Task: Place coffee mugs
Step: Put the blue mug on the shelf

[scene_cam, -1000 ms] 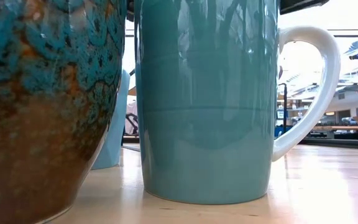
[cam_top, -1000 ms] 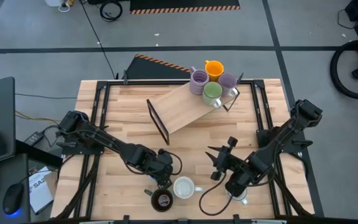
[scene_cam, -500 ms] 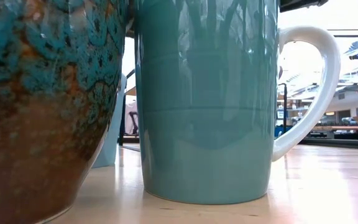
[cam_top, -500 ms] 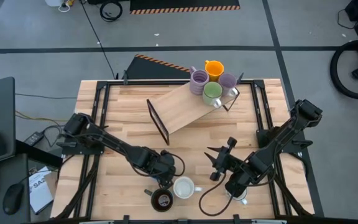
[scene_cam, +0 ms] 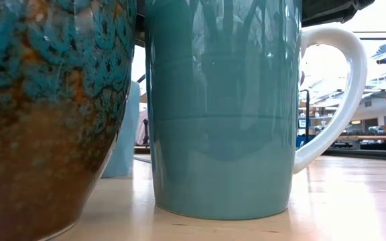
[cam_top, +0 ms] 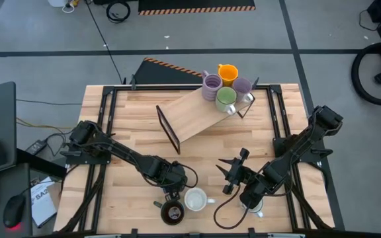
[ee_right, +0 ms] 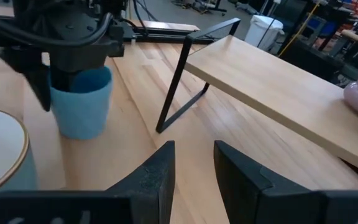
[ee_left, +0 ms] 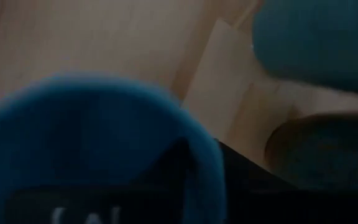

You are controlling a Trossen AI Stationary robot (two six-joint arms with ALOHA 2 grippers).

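The left gripper sits over a blue mug near the table's front edge, apparently clamped on its rim, beside a white mug and a dark mug. The right gripper hovers nearby, jaws slightly apart. Four mugs crowd the raised shelf.

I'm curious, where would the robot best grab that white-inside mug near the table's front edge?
Probably the white mug by its rim, from above, on the handle side. It stands upright, mouth open, with the handle pointing toward the right tool. The dark mug and the blue mug under the left tool crowd its other side.
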